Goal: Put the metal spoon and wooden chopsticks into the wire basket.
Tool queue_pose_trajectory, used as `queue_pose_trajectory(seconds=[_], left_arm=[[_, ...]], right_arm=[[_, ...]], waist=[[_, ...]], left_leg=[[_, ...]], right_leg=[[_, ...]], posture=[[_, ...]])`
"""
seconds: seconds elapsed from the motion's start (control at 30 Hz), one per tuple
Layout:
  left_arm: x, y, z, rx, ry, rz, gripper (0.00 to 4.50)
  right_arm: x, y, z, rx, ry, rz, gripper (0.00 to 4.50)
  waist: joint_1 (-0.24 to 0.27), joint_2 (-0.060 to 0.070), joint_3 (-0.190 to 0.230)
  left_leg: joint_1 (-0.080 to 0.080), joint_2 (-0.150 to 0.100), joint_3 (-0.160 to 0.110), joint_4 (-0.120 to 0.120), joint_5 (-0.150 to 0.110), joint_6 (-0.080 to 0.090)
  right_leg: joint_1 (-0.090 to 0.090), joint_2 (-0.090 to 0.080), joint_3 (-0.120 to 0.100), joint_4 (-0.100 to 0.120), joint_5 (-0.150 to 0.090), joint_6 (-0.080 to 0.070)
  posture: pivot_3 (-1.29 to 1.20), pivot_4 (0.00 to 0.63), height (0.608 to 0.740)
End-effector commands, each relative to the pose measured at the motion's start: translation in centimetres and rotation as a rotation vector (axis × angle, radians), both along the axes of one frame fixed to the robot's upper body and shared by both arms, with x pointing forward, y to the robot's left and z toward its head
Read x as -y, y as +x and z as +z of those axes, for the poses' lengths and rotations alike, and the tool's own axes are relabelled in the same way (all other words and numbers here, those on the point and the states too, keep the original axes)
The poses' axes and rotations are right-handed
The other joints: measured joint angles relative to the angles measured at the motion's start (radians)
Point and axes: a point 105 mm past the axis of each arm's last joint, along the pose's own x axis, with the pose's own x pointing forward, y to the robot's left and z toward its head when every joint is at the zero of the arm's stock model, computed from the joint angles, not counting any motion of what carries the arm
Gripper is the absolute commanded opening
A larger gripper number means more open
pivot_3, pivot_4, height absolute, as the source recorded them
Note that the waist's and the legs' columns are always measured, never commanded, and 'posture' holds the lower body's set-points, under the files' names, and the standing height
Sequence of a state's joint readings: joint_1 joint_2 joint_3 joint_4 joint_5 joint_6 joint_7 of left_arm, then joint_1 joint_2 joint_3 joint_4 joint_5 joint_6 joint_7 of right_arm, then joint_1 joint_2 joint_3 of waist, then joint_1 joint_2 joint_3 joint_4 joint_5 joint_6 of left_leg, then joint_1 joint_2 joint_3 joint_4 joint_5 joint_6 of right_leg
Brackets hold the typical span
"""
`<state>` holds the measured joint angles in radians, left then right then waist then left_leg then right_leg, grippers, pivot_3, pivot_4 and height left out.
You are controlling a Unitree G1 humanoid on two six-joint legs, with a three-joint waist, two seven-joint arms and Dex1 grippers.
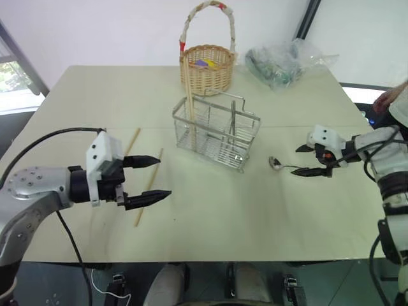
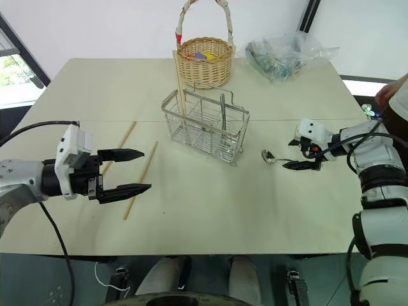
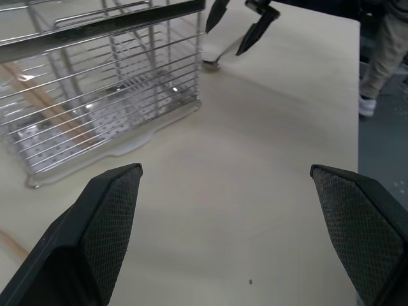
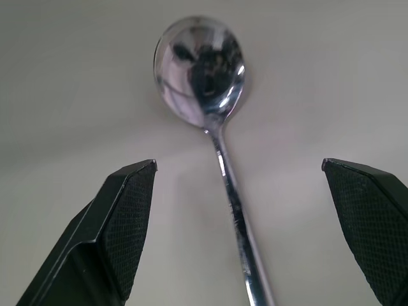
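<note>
Right tool (image 1: 307, 159) gaping wide, fingers straddling the metal spoon (image 4: 210, 121) on the bench (image 1: 255, 217) toward its right edge. Left tool (image 1: 152, 180) wide too, empty. Two of the wooden chopsticks (image 1: 189, 95) stand in the wire basket (image 1: 217, 131) mid-bench; two (image 1: 148, 189) lie left.

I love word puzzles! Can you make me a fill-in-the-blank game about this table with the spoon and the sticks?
1. The spoon lies between the open fingers of the ____ end effector.
2. Two chopsticks already stand in the ____ basket.
3. ____ chopsticks lie flat on the table.
4. The left end effector holds ____.

Missing words: right; wire; two; nothing
</note>
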<state>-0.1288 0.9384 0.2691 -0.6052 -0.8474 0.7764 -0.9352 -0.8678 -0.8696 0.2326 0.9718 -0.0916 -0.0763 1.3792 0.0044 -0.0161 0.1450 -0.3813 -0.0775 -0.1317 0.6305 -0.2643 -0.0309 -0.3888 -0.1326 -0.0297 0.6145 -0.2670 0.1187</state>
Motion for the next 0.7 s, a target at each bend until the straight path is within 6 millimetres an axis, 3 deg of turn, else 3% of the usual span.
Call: queue_pose_trajectory(seconds=[0.03, 0.2, 0.3, 0.5, 0.53, 0.7], left_arm=[[0.2, -0.3, 1.3, 0.059, 0.0, -0.006, 4.44], [0.5, -0.5, 1.4, 0.062, -0.001, -0.006, 4.44], [0.6, -0.6, 1.5, 0.066, -0.004, -0.006, 4.5], [0.6, -0.2, 2.2, 0.088, -0.021, 0.011, 4.5], [0.6, -0.1, 2.3, 0.089, -0.022, 0.012, 4.5], [0.5, 0.5, 2.8, 0.108, -0.036, 0.026, 4.5]], right_arm=[[0.4, 0.5, 0.6, -0.002, -0.021, -0.017, 4.31], [0.0, 0.8, 0.6, -0.047, 0.017, -0.052, 4.31], [-0.1, 1.0, 0.7, -0.052, 0.016, -0.068, 3.45], [-0.4, 1.3, 0.8, -0.052, 0.029, -0.082, 0.32], [-0.4, 1.3, 0.8, -0.052, 0.029, -0.081, 0.07], [-0.3, 1.0, 0.8, -0.064, 0.025, -0.057, 0.07]], waist=[[-0.002, 0.0, 0.0], [-0.017, 0.0, 0.0], [-0.021, 0.0, 0.0], [-0.021, 0.0, 0.0], [-0.021, 0.0, 0.0], [-0.019, 0.0, 0.0]], left_leg=[[0.0, 0.0, 0.0, 0.0, 0.0, 0.0], [0.001, 0.0, 0.0, 0.0, 0.0, -0.001], [0.001, 0.0, 0.0, 0.0, 0.0, -0.001], [0.002, 0.0, 0.0, -0.001, 0.0, -0.001], [0.003, 0.0, 0.0, 0.0, 0.001, -0.001], [0.004, 0.0, 0.0, 0.0, 0.001, -0.001]], right_leg=[[0.0, 0.0, 0.0, 0.0, 0.0, 0.0], [0.001, 0.001, 0.0, 0.001, 0.0, 0.0], [0.001, 0.001, 0.001, 0.001, 0.001, 0.001], [0.001, 0.001, 0.001, 0.002, 0.001, 0.002], [0.001, 0.001, 0.001, 0.002, 0.001, 0.002], [0.002, 0.001, 0.001, 0.002, 0.001, 0.002]], posture=[[0.0, 0.15, 0.674], [0.0, 0.15, 0.674], [0.0, 0.15, 0.674], [0.0, 0.15, 0.674], [0.0, 0.15, 0.674], [0.0, 0.15, 0.674]])
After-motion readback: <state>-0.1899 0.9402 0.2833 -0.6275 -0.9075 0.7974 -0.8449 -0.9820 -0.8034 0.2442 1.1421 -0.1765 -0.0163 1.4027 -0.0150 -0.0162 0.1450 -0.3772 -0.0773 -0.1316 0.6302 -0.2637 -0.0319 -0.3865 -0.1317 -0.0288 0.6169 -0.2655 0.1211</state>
